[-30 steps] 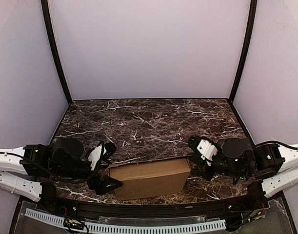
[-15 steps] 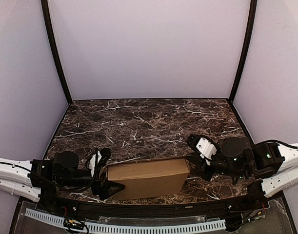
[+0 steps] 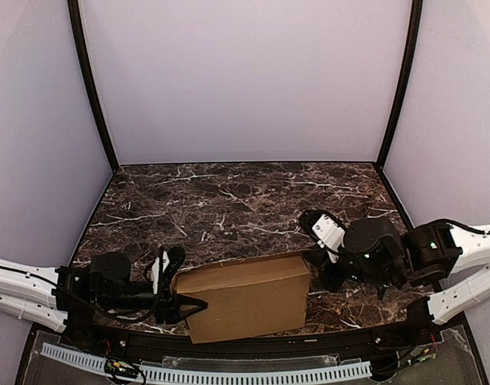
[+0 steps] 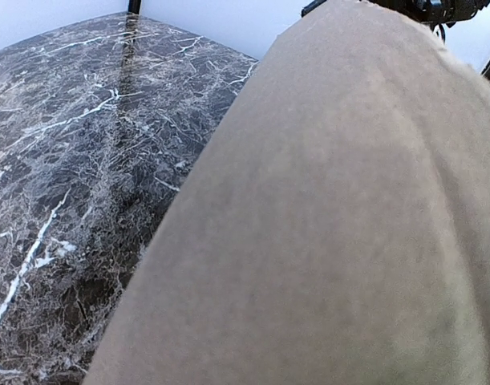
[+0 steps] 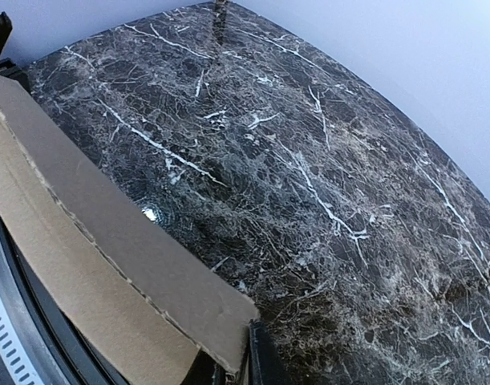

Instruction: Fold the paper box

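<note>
Box (image 3: 245,298): one, folded shut, sitting between the two grippers.
Left gripper (image 3: 184,282): jaws partly apart at its left end; gripping or not, can't tell.
Right gripper (image 3: 313,262): jaws pinched narrow on its right corner.

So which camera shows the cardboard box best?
The top external view: it shows nearly the whole paper box. The left wrist view gives only blurred brown surface; the right wrist view only one edge and corner.
</note>
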Available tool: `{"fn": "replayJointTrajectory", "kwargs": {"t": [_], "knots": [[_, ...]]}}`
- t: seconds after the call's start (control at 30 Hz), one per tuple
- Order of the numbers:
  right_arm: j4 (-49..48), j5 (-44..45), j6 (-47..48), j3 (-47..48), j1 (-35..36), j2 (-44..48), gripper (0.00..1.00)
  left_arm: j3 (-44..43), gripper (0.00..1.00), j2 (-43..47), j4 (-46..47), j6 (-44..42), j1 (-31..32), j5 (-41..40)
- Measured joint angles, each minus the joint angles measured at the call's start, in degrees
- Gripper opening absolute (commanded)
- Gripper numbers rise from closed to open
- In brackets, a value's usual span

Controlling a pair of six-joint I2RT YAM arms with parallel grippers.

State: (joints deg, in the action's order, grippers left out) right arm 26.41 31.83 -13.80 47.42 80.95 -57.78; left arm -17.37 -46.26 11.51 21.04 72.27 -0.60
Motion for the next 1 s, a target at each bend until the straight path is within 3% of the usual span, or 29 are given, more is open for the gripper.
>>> {"fn": "replayJointTrajectory", "kwargs": {"t": [0.13,0.23,0.57,1.0], "knots": [[2.3,-0.3,-2.5,3.9,0.0,-1.8,0.40,0.0,0.32,1.5,-0.3,-0.4,0.0,-1.6],[3.9,-1.0,-4.2,5.6,0.1,-1.9,0.44,0.0,0.30,1.7,-1.0,-0.7,-0.1,-2.9],[11.1,-1.8,-9.6,5.3,0.2,3.0,0.41,-1.3,0.30,2.1,-4.3,-2.4,-0.2,-4.7],[12.2,1.3,-14.1,4.6,0.2,-1.4,0.24,-2.4,0.28,2.6,-6.5,-4.5,-0.2,-4.7]]}}
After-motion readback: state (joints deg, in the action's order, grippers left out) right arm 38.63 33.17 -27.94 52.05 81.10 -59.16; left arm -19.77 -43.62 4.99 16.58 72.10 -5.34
